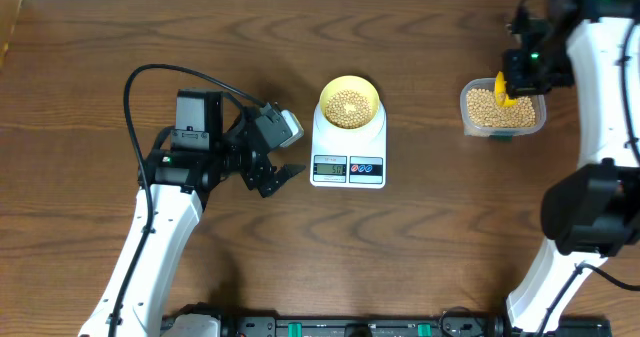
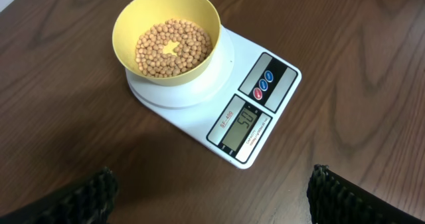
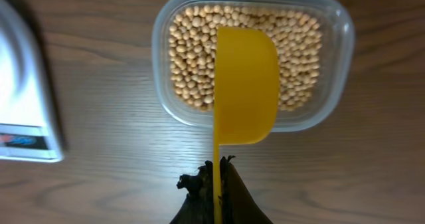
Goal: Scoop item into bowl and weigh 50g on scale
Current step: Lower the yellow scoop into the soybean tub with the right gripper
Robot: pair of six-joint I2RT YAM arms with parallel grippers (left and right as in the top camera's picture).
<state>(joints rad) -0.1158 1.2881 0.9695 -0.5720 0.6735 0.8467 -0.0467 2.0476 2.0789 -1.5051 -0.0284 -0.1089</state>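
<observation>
Just right of your left claw (image 1: pixel 283 177), jaws wide, the bowl (image 2: pixel 133 18) of beans (image 2: pixel 174 48) sits on the scale (image 2: pixel 226 78), display (image 2: pixel 244 125) reading 50: weighing looks done. Right claw (image 3: pixel 216 184) pinches the empty-looking scoop (image 3: pixel 246 84) over the container (image 3: pixel 332 31); only parking it remains.

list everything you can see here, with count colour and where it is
beans: many, tan, in the bowl
bowl: one, yellow, on the scale
scale: one, white, mid-table, display reads 50
container: one, clear plastic, right of the scale
beans in container: many, tan, filling it
scoop: one, yellow, over the container, in the right pincer
table: one, dark brown wood, under everything
left pincer: one, black, open, left of the scale
right pincer: one, black, shut on the scoop handle
</observation>
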